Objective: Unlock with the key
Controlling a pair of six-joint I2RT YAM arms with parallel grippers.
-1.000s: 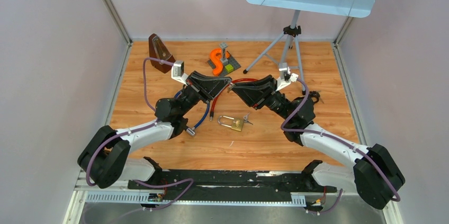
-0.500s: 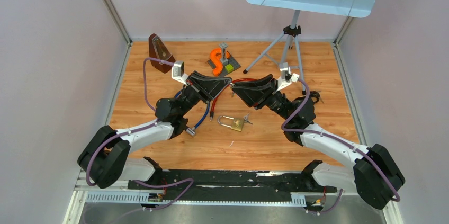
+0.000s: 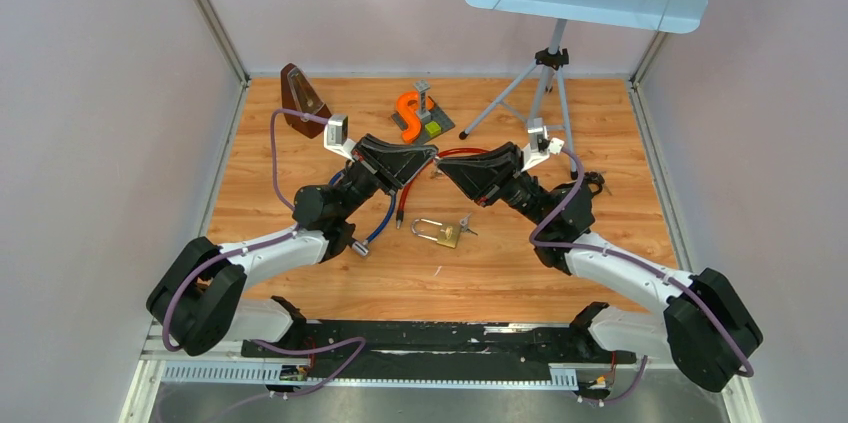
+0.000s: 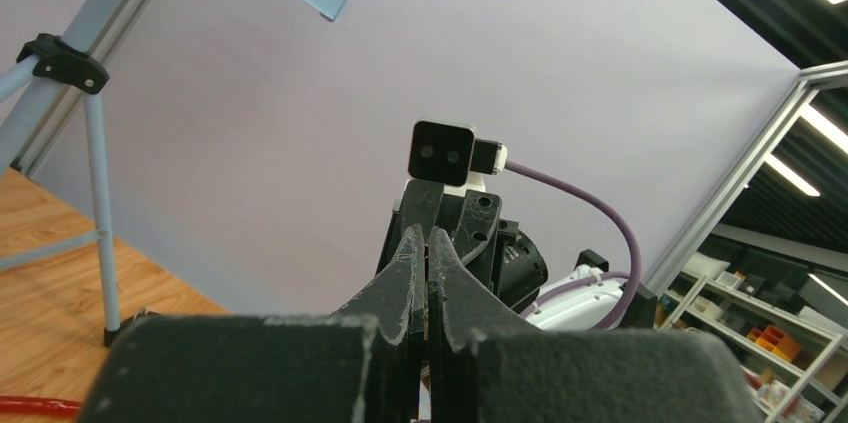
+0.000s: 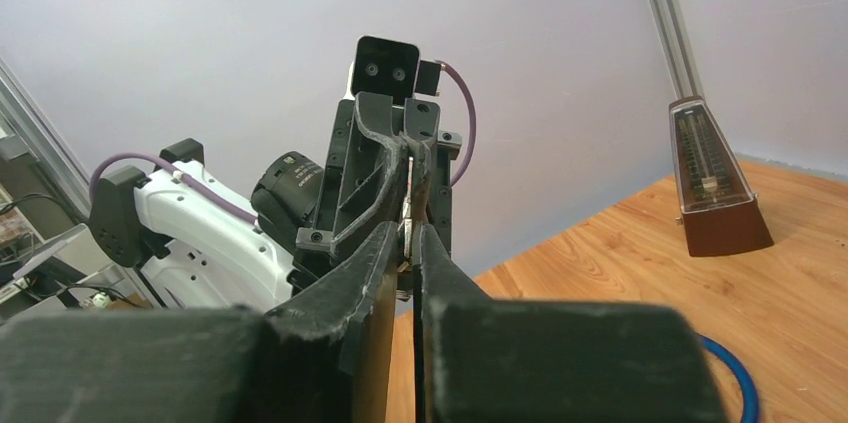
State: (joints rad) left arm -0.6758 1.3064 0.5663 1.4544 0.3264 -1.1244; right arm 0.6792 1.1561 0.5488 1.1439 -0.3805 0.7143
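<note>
Padlock (image 3: 438,232), brass body, lies flat on the tabletop (image 3: 520,278) at centre, shackle pointing left. Key (image 3: 466,224) sits at its right end, touching it. Both arms are raised above and behind the lock, apart from it. Left gripper (image 3: 432,156) and right gripper (image 3: 444,169) meet tip to tip. Left fingers are pressed together. Right fingers are almost together with a thin slit; a small silvery bit shows at the tips, identity unclear. Red cable (image 3: 403,199) and blue cable (image 3: 384,222) lie left of the lock. Metronome (image 3: 301,97) stands at far left, well apart.
</note>
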